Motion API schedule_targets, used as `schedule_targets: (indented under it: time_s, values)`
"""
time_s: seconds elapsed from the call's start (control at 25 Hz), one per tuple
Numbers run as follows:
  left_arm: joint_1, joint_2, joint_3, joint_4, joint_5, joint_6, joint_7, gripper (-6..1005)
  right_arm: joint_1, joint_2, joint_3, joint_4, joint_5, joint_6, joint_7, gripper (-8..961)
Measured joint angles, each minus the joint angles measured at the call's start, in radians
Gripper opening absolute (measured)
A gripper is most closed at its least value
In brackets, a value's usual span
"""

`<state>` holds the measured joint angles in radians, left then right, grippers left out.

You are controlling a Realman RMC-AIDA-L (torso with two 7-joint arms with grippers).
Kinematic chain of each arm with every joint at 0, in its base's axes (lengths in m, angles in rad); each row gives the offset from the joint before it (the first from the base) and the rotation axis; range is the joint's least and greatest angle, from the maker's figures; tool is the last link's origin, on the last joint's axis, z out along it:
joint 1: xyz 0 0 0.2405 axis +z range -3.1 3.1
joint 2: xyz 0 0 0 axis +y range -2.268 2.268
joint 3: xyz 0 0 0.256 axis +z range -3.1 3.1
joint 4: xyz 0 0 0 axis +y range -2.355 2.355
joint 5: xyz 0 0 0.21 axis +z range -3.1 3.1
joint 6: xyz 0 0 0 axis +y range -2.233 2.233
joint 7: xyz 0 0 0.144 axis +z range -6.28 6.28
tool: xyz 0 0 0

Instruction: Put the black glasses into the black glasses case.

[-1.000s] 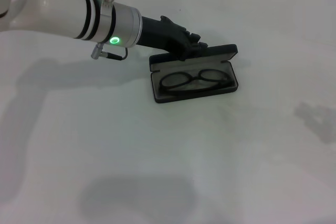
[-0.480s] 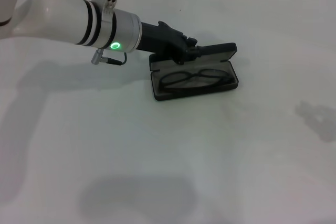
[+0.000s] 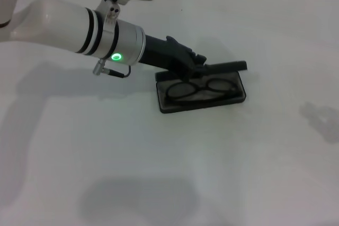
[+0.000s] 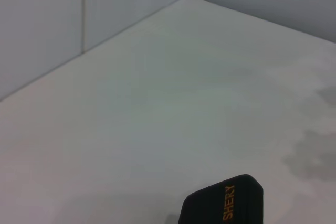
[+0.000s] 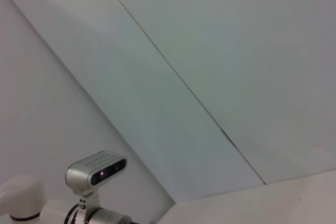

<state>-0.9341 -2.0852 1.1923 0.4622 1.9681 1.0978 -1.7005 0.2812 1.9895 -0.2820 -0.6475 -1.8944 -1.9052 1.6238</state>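
The black glasses case (image 3: pixel 170 106) lies open at the middle of the white table. The black glasses (image 3: pixel 183 90) lie inside it on the grey lining. Its lid (image 3: pixel 228 66) is tipped forward over the base, partly down. My left gripper (image 3: pixel 200 63) reaches in from the left, partly open, with its tip against the back of the lid near the hinge. The lid's corner with orange lettering also shows in the left wrist view (image 4: pixel 223 208). My right gripper is out of view.
The white table (image 3: pixel 222 162) stretches on all sides of the case. A wall runs along its far edge (image 4: pixel 105 40). The right wrist view shows only walls, part of the table and my left arm with its wrist camera (image 5: pixel 94 170).
The lid has swung forward from upright to partly down over the glasses. The left gripper moved right and toward me with it, and the case slid slightly right.
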Motion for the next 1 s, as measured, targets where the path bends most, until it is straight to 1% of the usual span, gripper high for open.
schedule_targets:
  time_s: [0.12, 0.16, 0.4, 0.52, 0.64, 0.72, 0.84, 0.92, 1.0]
  values:
    - [0.001, 0.000, 0.021, -0.001, -0.001, 0.009, 0.000, 270, 0.000, 0.000, 0.000, 0.001, 0.001, 0.000, 0.000, 187]
    - [0.002, -0.001, 0.060, -0.001, 0.001, 0.012, -0.004, 270, 0.000, 0.000, 0.000, 0.002, 0.001, 0.000, 0.000, 187]
    - [0.003, -0.004, 0.133, -0.002, -0.007, 0.025, -0.005, 271, -0.001, 0.002, 0.000, 0.012, 0.003, 0.000, -0.004, 188]
    - [0.004, -0.007, 0.142, 0.032, -0.025, 0.095, 0.000, 272, -0.004, 0.002, 0.000, 0.022, 0.004, -0.004, -0.010, 188]
    - [0.025, -0.006, 0.141, 0.127, -0.079, 0.211, -0.001, 273, -0.016, 0.000, 0.002, 0.022, 0.005, -0.027, -0.022, 187]
    - [0.094, -0.004, 0.137, 0.261, -0.148, 0.322, -0.009, 273, -0.016, -0.001, 0.004, 0.022, 0.007, -0.057, -0.047, 187]
    - [0.204, 0.005, 0.109, 0.418, -0.256, 0.463, -0.020, 274, 0.003, 0.009, -0.010, 0.019, 0.012, -0.130, -0.130, 199]
    - [0.235, 0.014, 0.078, 0.457, -0.296, 0.566, -0.014, 274, 0.017, 0.014, -0.029, 0.016, 0.013, -0.181, -0.176, 207]
    - [0.257, 0.026, 0.032, 0.460, -0.317, 0.675, 0.003, 275, 0.038, 0.022, -0.064, 0.012, 0.017, -0.221, -0.228, 216]
